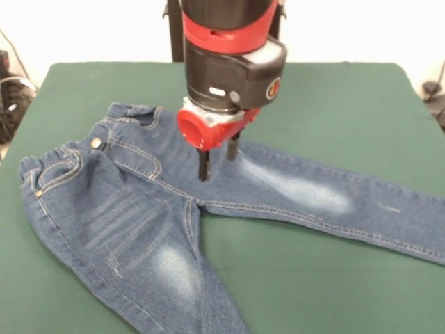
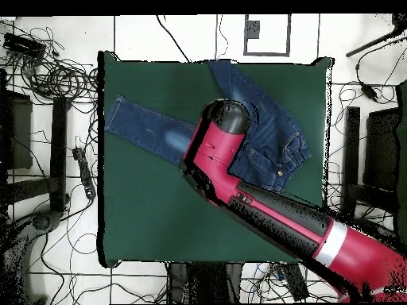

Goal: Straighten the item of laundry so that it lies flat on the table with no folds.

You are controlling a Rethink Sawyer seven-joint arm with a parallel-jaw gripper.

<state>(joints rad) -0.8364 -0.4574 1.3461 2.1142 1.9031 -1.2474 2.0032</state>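
— Where are the jeans [image 1: 139, 209] lying?

— On the green table [image 1: 334, 97], front side up, legs spread in a V from the crotch. In the front view one leg runs off toward the right edge, the other comes down toward the bottom edge. The waistband with its brass button [image 1: 95, 142] sits at the opposite end from the cuffs, and it looks a bit bunched there, with the belt-loop corner humped up.

— And the arm?

— The red and black arm [image 2: 262, 202] reaches in over the jeans. From overhead it hides the crotch and part of the seat.

— What is the claw [image 1: 218, 156] doing?

— It hangs just above the crotch of the jeans, on the upper thigh of the right-running leg. Its two dark fingers [image 1: 204, 165] stand apart, with a gap between them and no cloth in it. Whether the tips touch the denim I cannot tell.

— Any creases?

— Faint wrinkle lines across the near thigh, beside its faded whitish patch [image 1: 177, 268].
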